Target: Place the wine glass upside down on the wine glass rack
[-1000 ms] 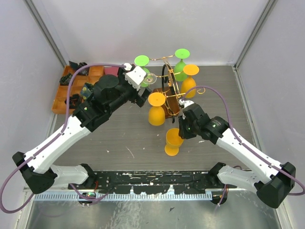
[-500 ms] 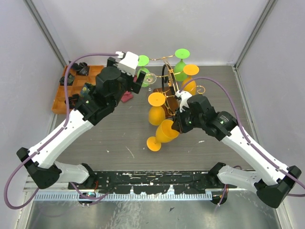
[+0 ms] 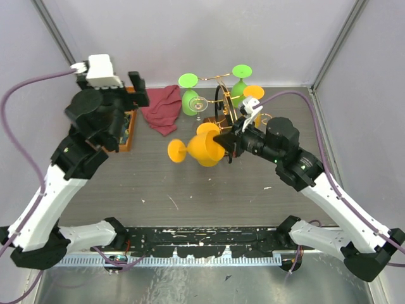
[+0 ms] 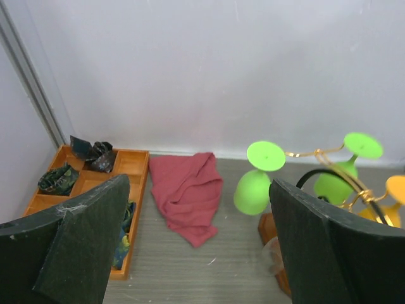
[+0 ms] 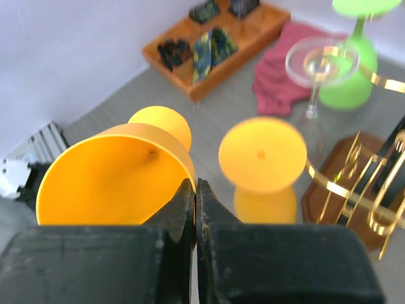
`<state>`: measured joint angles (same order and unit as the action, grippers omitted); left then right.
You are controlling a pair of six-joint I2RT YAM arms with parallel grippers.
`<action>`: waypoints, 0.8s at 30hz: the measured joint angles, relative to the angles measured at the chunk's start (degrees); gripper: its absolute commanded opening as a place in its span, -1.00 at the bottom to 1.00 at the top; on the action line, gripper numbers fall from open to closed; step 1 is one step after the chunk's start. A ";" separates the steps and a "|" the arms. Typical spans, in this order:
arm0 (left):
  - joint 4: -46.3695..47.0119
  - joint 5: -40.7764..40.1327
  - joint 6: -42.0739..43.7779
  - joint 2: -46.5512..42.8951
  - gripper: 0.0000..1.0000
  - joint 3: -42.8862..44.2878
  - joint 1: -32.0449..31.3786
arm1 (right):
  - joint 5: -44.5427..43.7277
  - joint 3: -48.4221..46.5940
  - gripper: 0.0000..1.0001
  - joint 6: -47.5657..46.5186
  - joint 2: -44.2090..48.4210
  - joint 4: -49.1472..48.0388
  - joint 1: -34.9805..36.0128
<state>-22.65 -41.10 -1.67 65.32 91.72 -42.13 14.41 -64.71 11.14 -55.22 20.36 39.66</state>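
An orange wine glass hangs on its side above the table, foot pointing left. My right gripper is shut on its rim; in the right wrist view the jaws pinch the wall of the orange bowl. The wine glass rack, gold wire on a brown base, stands just behind it. It carries upside-down green glasses, orange glasses and a clear one. My left gripper is raised at the far left, open and empty, with its fingers wide apart.
A red cloth lies crumpled left of the rack. The orange-brown compartmented tray with dark folded items sits at the far left by the wall, partly under my left arm. White walls close in the back and both sides.
My right gripper shut on the orange glass's rim, lifted it off the table and tipped it sideways toward the rack. My left arm swung up and left, uncovering the red cloth.
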 measured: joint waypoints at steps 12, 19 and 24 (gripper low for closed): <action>0.11 -4.48 -8.13 -7.91 0.97 -0.76 0.00 | -5.16 -13.46 -0.98 -11.32 -17.42 -19.37 0.02; -0.85 -5.44 -14.71 -10.82 0.98 -3.30 0.00 | -8.94 -13.05 -0.99 -15.72 -19.89 -28.55 0.02; -0.81 -5.97 -18.01 -12.31 0.96 -3.50 0.00 | -11.02 -12.28 -0.99 -17.55 -21.46 -33.90 0.02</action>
<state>-23.46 -47.07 -19.68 53.01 88.23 -42.13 3.40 -76.99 -6.42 -76.69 -13.54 39.68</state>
